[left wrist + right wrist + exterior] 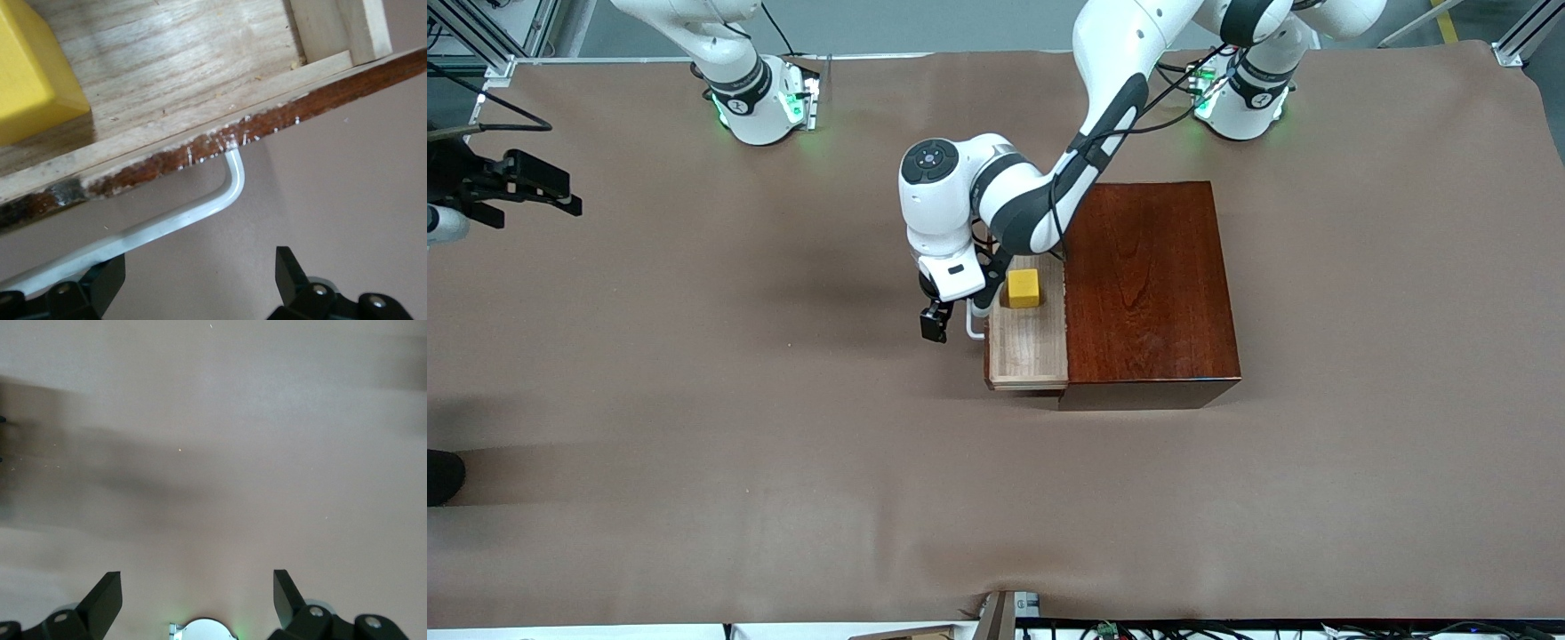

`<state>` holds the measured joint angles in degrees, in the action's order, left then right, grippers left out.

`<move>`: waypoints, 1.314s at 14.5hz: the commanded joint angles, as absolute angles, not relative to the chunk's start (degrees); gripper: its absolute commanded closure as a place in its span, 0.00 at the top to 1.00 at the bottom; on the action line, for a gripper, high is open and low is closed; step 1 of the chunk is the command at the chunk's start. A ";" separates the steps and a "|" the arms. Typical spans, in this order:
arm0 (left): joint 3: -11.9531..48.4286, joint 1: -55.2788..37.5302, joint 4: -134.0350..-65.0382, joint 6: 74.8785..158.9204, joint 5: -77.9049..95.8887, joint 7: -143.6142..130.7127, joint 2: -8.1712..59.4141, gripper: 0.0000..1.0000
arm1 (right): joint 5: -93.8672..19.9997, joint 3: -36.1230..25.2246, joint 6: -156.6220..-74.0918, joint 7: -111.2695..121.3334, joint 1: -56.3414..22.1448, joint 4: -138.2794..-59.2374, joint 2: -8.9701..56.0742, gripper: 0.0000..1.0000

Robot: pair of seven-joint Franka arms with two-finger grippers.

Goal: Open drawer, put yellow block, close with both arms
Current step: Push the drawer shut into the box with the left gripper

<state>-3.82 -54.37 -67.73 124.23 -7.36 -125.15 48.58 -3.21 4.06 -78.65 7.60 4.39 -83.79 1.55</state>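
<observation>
A brown-covered table (694,427) carries a red-brown wooden box (1152,293).

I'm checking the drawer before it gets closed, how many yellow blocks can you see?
1. The yellow block lies in the open drawer, beside the left gripper at the handle. Others could be hidden inside the wooden box.

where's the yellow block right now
In the front view the yellow block sits in the pulled-out drawer, on its floor at the end nearer the arm bases, beside the left gripper at the white handle.
</observation>
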 commanded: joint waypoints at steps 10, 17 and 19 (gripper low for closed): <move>-4.48 -54.23 -69.17 107.85 -8.61 -123.58 47.29 1.00 | 2.73 4.40 -79.98 6.34 1.84 -83.14 -1.32 1.00; -4.48 -53.97 -69.61 98.27 -8.88 -122.52 47.20 1.00 | 1.93 4.22 -80.16 5.80 2.11 -83.14 -0.88 1.00; -4.57 -53.96 -69.61 97.56 -8.88 -122.70 47.20 1.00 | 0.89 4.22 -80.07 2.92 2.19 -83.14 -0.88 1.00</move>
